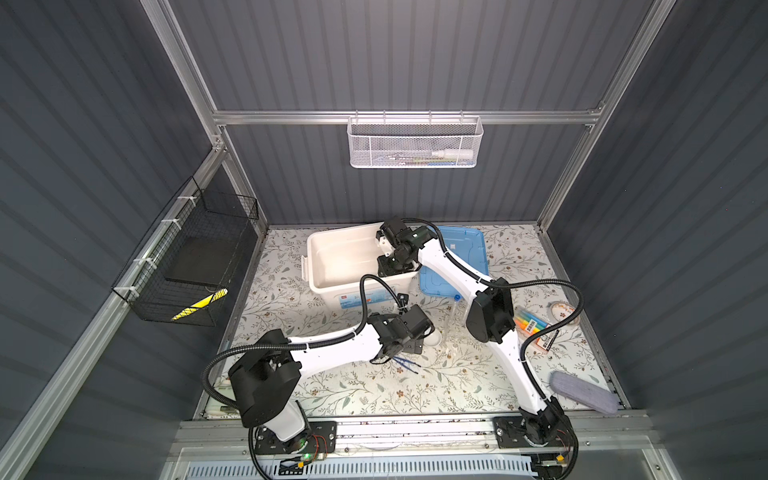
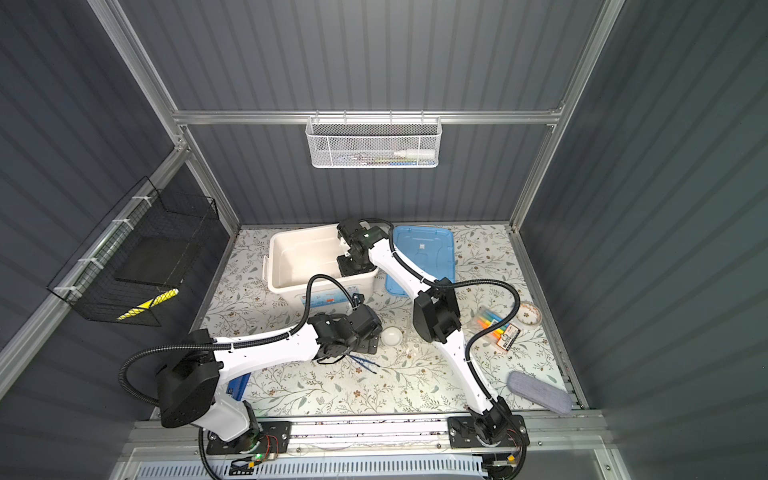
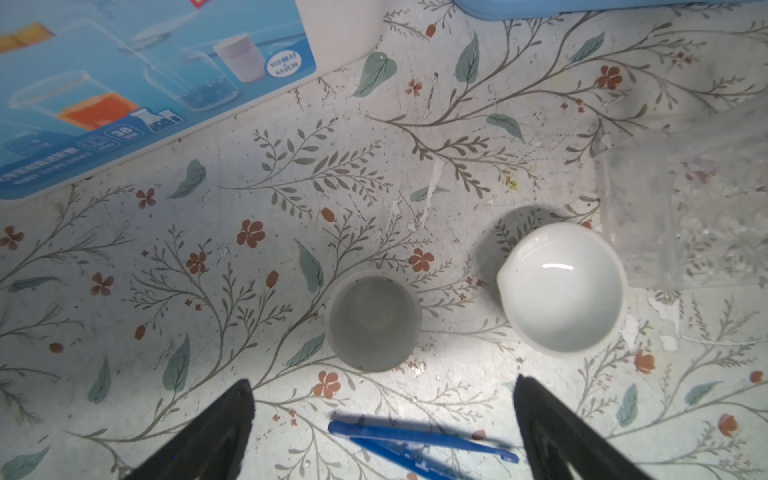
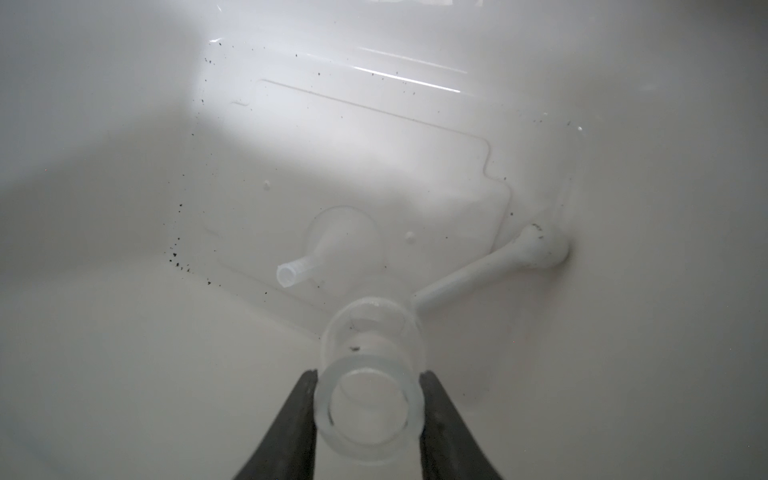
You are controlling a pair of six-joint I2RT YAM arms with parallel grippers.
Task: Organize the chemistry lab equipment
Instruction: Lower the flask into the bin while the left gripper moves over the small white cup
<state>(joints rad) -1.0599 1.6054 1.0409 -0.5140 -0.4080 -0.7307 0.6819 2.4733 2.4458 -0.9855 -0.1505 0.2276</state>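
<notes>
Two claws: right gripper (image 4: 368,375) clamps a clear vessel (image 4: 374,332), faint against the white bin (image 4: 166,166) beyond; left gripper (image 3: 382,384) gapes above blue tweezers (image 3: 415,436), partly cut off.

On the blue label (image 3: 104,95) stuck to the side of the white bin (image 3: 340,29), the only thing we can read is the number 38, set in a rounded badge. The print in its small round bubble and along its lower edge is too blurred for us. The white tag (image 1: 547,338) on the pack of highlighters (image 1: 530,326) carries dark print and what looks like a barcode, neither of which we can read.
</notes>
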